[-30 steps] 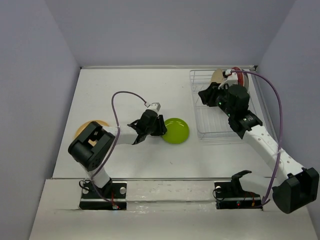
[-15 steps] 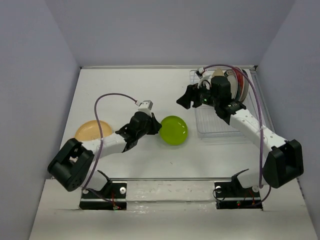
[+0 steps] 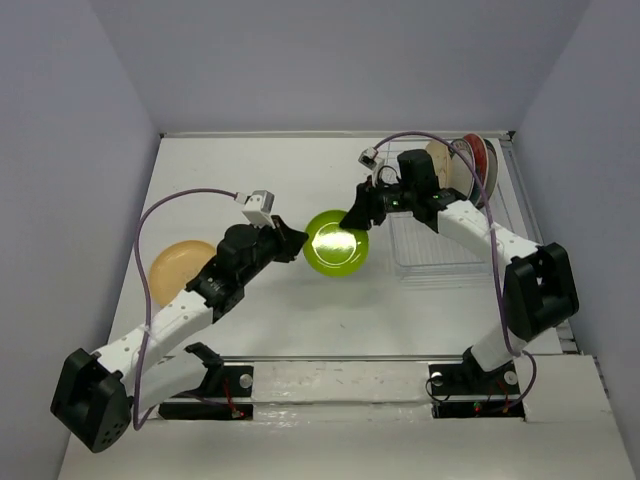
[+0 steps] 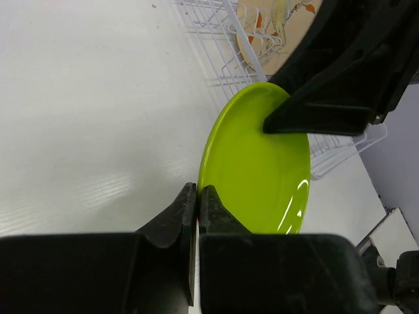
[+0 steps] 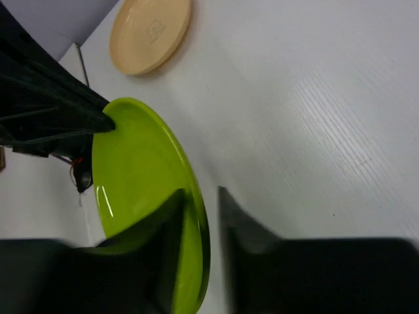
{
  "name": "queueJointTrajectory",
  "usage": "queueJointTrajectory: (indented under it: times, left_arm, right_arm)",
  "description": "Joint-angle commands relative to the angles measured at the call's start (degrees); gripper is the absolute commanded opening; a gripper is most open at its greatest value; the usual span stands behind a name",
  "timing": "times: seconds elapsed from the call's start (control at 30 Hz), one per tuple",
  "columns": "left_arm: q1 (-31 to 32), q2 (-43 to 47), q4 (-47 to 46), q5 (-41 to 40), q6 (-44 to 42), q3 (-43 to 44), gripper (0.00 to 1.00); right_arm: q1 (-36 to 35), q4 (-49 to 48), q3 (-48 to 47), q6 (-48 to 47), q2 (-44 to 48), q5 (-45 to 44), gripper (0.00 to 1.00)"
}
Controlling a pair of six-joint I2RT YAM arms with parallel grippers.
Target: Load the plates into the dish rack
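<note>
The lime green plate [image 3: 335, 243] is held off the table, nearly flat, between the two arms. My left gripper [image 3: 298, 243] is shut on its left rim; the left wrist view shows the jaws [image 4: 198, 196] pinching the rim of the plate [image 4: 262, 163]. My right gripper [image 3: 355, 218] is open at the opposite rim. In the right wrist view [image 5: 200, 203] its jaws straddle the plate's edge [image 5: 131, 170] with a gap on one side. The tan-orange plate [image 3: 182, 262] lies flat at the left. The beige bird plate [image 3: 437, 160] and the red plate [image 3: 483, 160] stand in the dish rack [image 3: 440, 255].
The wire rack sits against the right wall; its near half holds no plates. The rack's wires [image 4: 216, 39] and the bird plate [image 4: 281, 26] show just behind the green plate. The tan-orange plate [image 5: 150, 33] shows in the right wrist view. Walls enclose the table.
My left arm has lifted the green plate off the table and kept it nearly flat. My right gripper has moved left from the rack to the plate's far rim.
</note>
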State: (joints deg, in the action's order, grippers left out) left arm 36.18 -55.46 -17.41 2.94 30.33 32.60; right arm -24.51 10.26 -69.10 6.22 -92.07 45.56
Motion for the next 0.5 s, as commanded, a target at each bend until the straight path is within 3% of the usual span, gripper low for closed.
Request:
queueJointTrajectory:
  times: [0.0, 0.07, 0.13, 0.17, 0.2, 0.27, 0.37, 0.47]
  left_arm:
    - [-0.7, 3.6, 0.5, 0.8, -2.2, 4.8, 0.06]
    - [-0.7, 4.7, 3.9, -1.2, -3.6, 6.6, 0.11]
    - [-0.9, 6.2, 5.6, -2.3, -4.8, 8.0, 0.2]
    - [-1.0, 7.3, 7.6, -2.2, -5.2, 9.7, 0.44]
    - [-1.0, 7.3, 7.7, -2.3, -5.9, 10.6, 0.56]
    - [-1.0, 9.6, 12.6, -2.3, -8.9, 14.0, 0.81]
    - [-1.1, 11.2, 17.2, -6.4, -13.1, 17.2, 0.99]
    - [-1.0, 13.4, 20.5, -10.6, -17.6, 17.3, 0.99]
  right_arm:
    - [-0.6, -0.7, -5.0, -0.1, 0.1, 11.7, 0.18]
    - [-0.6, -2.2, -6.2, 2.0, -0.1, 16.2, 0.07]
    - [-0.6, -2.6, -8.1, 3.6, -0.2, 17.7, 0.07]
    - [-0.6, -2.7, -8.9, 4.3, 0.0, 16.4, 0.07]
    - [-0.6, -2.8, -9.6, 5.0, 0.2, 14.2, 0.07]
    - [0.4, -2.2, -12.2, 8.1, 0.8, 4.1, 0.07]
    - [2.4, 2.8, -17.3, 7.7, 1.4, -9.7, 0.07]
    - [2.4, 8.7, -21.3, 4.4, 1.0, -36.9, 0.07]
